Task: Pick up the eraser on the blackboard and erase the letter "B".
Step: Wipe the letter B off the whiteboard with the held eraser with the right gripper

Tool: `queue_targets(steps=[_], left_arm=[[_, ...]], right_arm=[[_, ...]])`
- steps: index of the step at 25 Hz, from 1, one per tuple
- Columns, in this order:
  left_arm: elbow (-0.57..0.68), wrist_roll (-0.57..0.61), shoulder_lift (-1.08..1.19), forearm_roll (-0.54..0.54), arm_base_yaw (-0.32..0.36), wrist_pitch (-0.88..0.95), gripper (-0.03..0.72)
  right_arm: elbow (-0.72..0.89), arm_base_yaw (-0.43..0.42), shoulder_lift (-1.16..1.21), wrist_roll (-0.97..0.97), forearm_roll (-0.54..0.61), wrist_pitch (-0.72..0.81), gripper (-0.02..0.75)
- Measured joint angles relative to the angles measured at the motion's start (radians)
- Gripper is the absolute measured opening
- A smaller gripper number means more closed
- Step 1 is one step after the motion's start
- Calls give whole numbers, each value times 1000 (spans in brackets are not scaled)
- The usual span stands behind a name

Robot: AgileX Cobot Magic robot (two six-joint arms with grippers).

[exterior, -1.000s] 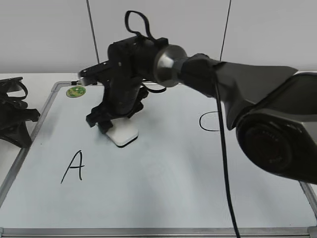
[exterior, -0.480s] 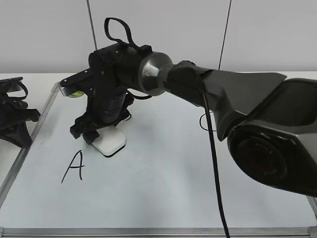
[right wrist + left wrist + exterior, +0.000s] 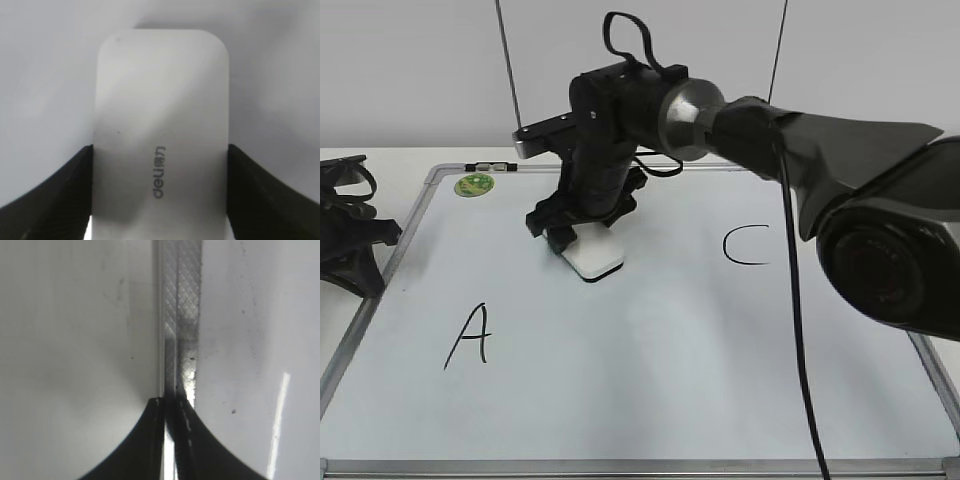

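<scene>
eraser mid-blackboard, clamped by right tool.

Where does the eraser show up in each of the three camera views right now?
Exterior view: the eraser sits left of center on the blackboard, under the right gripper.
Left wrist view: not in it; only the board's frame shows.
Right wrist view: it fills the center, clamped between the gripper fingers.
Shared landmark: the white board surface.

Green magnet; black letters A, C.
</scene>
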Motion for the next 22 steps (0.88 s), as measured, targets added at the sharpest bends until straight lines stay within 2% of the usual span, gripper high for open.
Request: queue_targets(steps=[7, 16, 19, 22], left_arm=[[0, 0, 0, 0, 0, 0, 8], [0, 0, 0, 2, 0, 0, 10], [0, 0, 0, 2, 0, 0, 11], [0, 0, 0, 2, 0, 0, 11]], right_arm=[[-4, -81, 0, 49, -29, 18, 554], [-6, -70, -4, 51, -39, 30, 554], [-8, -64, -18, 40, -60, 79, 554], [-9, -62, -52, 34, -69, 194, 554]])
